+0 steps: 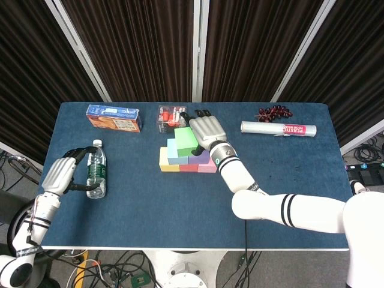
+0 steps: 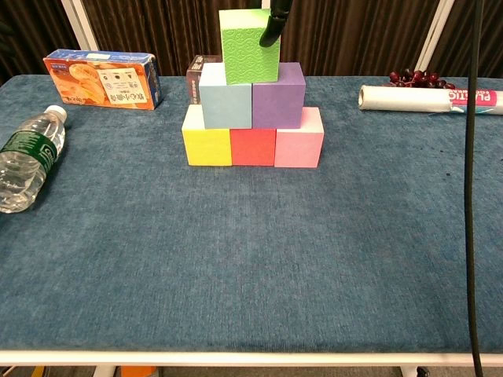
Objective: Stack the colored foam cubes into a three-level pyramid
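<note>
On the blue desk [image 2: 251,259] we see the pyramid standing near the far middle: a yellow cube [image 2: 207,138], a red cube [image 2: 253,147] and a pink cube [image 2: 299,141] side by side as the base, a pale blue cube [image 2: 225,98] and a purple cube [image 2: 278,96] touching on the second level, and a green cube [image 2: 251,45] on top, sitting upright across the seam between them.

We see our right hand [image 1: 204,127] reaching around the green cube from its right side, with one dark fingertip [image 2: 272,30] touching its upper right edge in the chest view. Whether it grips the cube or merely rests against it, we cannot tell.

We judge these cubes to be very light and soft, with a slightly textured skin that should not slip, but a squeeze will dent them and a light nudge will shove them. The best hold, to our mind, is on two opposite side faces near the middle, pressed gently; letting go calls for fingers opening straight outward so nothing drags the top cube or the level beneath.

Our left hand [image 1: 59,173] lies curled beside a water bottle [image 1: 95,169] at the desk's left edge, seemingly around it; we cannot tell if it truly holds it.
</note>
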